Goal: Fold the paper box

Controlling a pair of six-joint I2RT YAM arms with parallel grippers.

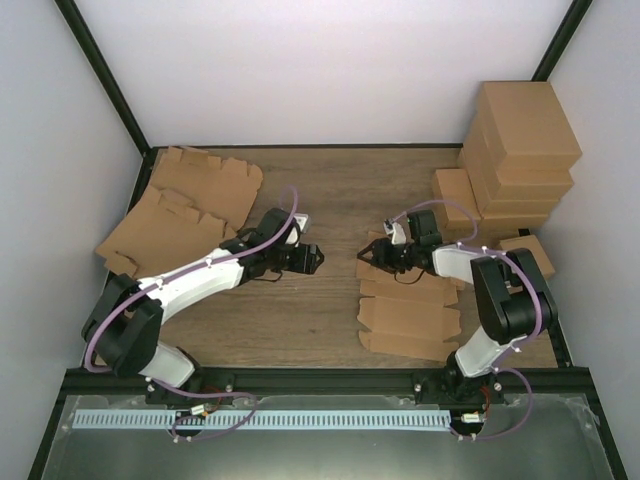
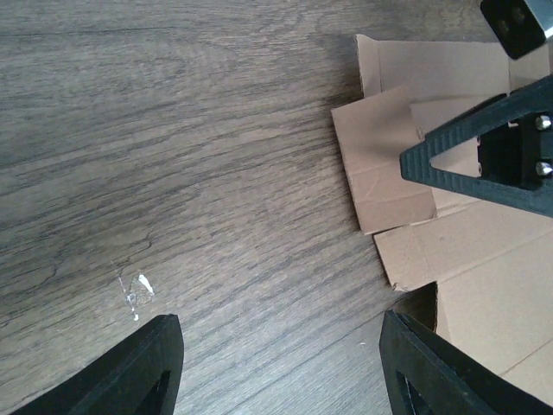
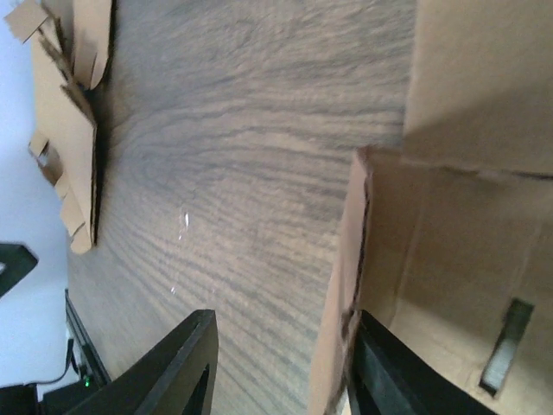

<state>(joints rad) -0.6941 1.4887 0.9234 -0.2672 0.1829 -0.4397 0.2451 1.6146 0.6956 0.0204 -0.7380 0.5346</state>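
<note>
At the near edge a black rail [image 1: 330,378] carries both arm bases. Just beyond the right base lies the paper box [image 1: 410,315], an unfolded brown blank flat on the bench [image 1: 330,200]. Its long axis runs roughly near to far and its far end lies under the right hand [image 1: 375,255]. Bare wood stretches from the blank's left edge across the middle of the bench, giving open room between the two arms.

The right hand's fingers stand apart. One finger [image 3: 380,372] touches the raised edge of a flap on the blank, while the other has only wood beside it, so nothing is clamped. The left hand [image 1: 312,258] hovers over bare wood just left of the blank, released and gripping nothing.

Farther back, a pile of flat blanks [image 1: 190,205] crowds the left rear corner, and stacked folded boxes [image 1: 520,140] fill the right rear corner against the white walls.
</note>
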